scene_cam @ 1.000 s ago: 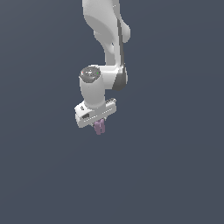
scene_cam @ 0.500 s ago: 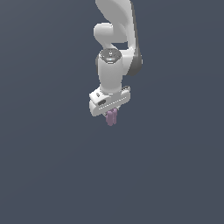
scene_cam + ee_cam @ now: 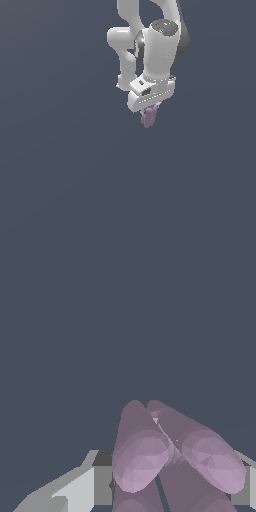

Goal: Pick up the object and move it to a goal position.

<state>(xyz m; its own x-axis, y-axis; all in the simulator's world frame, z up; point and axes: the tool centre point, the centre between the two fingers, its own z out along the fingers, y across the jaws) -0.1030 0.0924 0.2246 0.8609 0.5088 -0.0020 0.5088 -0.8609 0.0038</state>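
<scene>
The object [image 3: 148, 117] is a small pale purple lumpy item of short rounded lobes. It hangs from under my white gripper [image 3: 149, 111], which is shut on it and holds it in the air in the upper middle of the exterior view. In the wrist view the object [image 3: 165, 451] fills the area between my grey fingers [image 3: 75, 491], its lobes pointing away from the camera. My fingertips are mostly hidden behind it.
The white arm [image 3: 150, 40] reaches down from the top of the exterior view. Around it there is only a plain dark grey-blue background.
The arm has carried the object up and toward the exterior view's right. The grip on the object has stayed the same.
</scene>
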